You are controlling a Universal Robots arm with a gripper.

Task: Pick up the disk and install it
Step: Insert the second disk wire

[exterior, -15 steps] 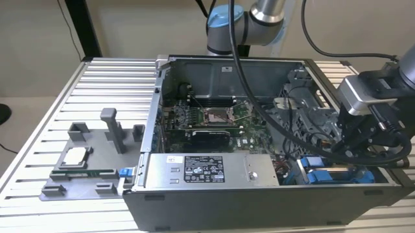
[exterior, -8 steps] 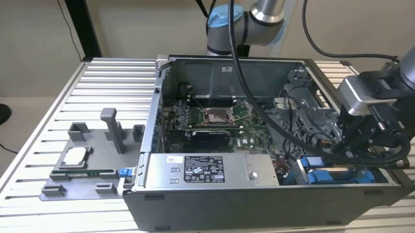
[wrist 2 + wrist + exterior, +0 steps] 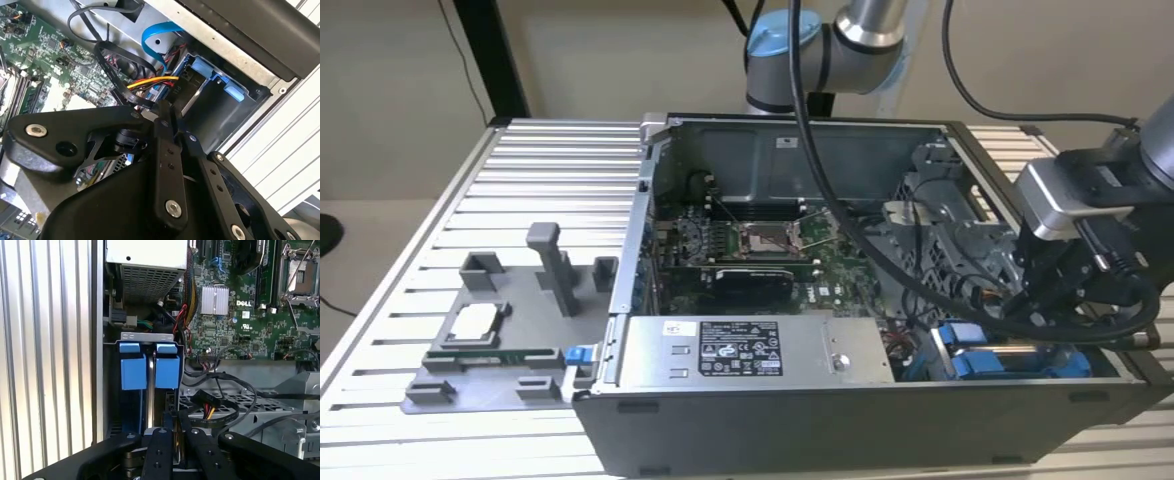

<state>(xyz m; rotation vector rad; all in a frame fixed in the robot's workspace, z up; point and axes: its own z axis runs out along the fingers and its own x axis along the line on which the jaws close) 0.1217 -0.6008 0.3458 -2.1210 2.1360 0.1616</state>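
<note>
Disk (image 3: 150, 372) in computer case (image 3: 854, 420) bay, slatted metal table (image 3: 520, 180), beige wall (image 3: 614, 50)

two blue carriers (image 3: 150, 367), one case (image 3: 854, 420).

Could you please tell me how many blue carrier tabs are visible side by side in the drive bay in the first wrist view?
2: one blue tab nearer the ribbed table, the other blue tab beside it nearer the motherboard. More may be hidden behind the gripper.
</note>
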